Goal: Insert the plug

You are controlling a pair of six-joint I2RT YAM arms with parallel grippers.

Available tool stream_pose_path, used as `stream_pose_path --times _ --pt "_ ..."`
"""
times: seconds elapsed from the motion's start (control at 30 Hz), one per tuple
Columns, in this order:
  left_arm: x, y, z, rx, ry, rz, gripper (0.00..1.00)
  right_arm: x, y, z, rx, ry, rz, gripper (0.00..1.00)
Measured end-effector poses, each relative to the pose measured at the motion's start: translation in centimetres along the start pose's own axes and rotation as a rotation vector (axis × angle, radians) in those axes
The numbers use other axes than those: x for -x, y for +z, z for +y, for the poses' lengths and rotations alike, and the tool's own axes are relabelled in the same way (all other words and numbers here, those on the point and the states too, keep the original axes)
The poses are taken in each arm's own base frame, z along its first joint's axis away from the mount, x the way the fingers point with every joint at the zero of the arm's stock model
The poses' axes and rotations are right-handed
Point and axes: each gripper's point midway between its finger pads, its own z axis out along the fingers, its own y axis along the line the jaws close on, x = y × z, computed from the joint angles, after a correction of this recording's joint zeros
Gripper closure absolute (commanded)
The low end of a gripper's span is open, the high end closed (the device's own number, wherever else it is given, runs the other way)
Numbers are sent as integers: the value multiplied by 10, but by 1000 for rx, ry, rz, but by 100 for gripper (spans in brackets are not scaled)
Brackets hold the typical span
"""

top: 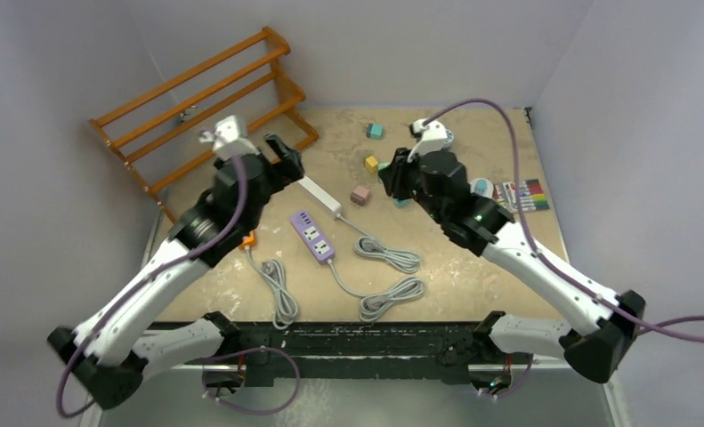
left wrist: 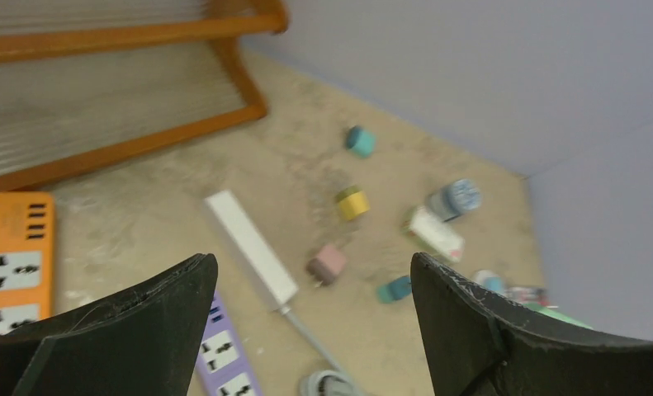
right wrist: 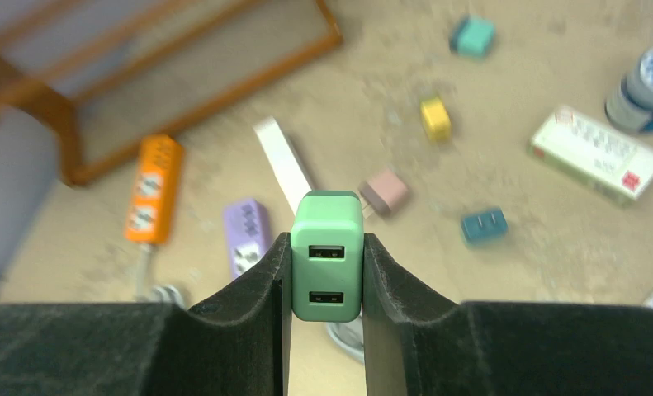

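Firmly pinched between the two pads of the right gripper (right wrist: 326, 247): a green plug (right wrist: 326, 268), upright, its face with two USB ports turned toward the wrist camera, clear of the table (top: 473, 267). Beneath and beyond it in the right wrist view, three strips lying near one another: a purple power strip (right wrist: 246, 235), a white power strip (right wrist: 281, 161) and an orange power strip (right wrist: 151, 188), none touching the gripped plug. Just beside the white strip, a pink plug (right wrist: 385, 194). Further out, loose and apart from each other, a yellow plug (right wrist: 435, 118), a teal plug (right wrist: 472, 36) and a dark blue plug (right wrist: 483, 225). Toward the right edge, a white box (right wrist: 597, 155) with a blue-lidded jar (right wrist: 649, 87) near it.

Over on the other side, the left gripper (left wrist: 310, 272) spread wide, with nothing between its fingers (left wrist: 174, 301), hanging above the table near the far end of the white strip. Behind it, a wooden rack (top: 206, 98) in the far-left corner. Closer to the arm bases, grey cables (top: 388, 253) in loose coils on the near part of the table, beside the purple strip.
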Motion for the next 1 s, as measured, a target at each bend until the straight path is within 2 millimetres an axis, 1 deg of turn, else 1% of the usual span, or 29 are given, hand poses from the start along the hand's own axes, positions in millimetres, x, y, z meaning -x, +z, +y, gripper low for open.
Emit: stream_pose_path --times 0.03,0.1,0.13,0.2,0.23,0.27,0.37,0.43,0.5,0.53,0.6,0.67,0.73,0.83,0.9,1.0 --pt "-11 11 5 55 38 39 10 -16 7 -6 -30 -22 45 100" --pt "-44 33 18 162 118 130 7 -48 16 -17 -62 -57 131 100" --pt "-61 40 28 212 151 174 7 -62 18 -21 -70 -67 160 100" --pt "-87 46 46 284 204 248 6 -84 18 -26 -71 -75 201 100" --pt "-96 49 53 312 219 275 6 -92 18 -28 -69 -70 211 100" --pt "-101 51 58 328 221 290 6 -98 19 -30 -68 -65 218 100" --pt "-103 60 66 339 186 313 6 -113 22 -27 -48 -52 245 100" --pt "-104 70 74 343 149 339 8 -122 28 -22 -29 -49 270 100" --pt "-112 82 86 355 119 378 9 -140 36 -16 -13 -64 322 100" --pt "-118 87 94 370 112 404 10 -151 39 -11 -7 -78 353 100" --pt "-138 94 110 401 114 467 11 -179 42 1 22 -114 424 100" --pt "-161 92 122 423 127 533 14 -203 40 18 68 -155 486 100" --pt "-176 88 131 439 138 579 16 -217 39 34 108 -185 525 100" --pt "-189 84 139 450 150 619 20 -227 42 58 167 -214 553 100" --pt "-194 83 142 450 150 629 24 -228 46 65 179 -220 553 100" --pt "-203 85 144 448 148 649 32 -226 52 69 184 -224 545 100"
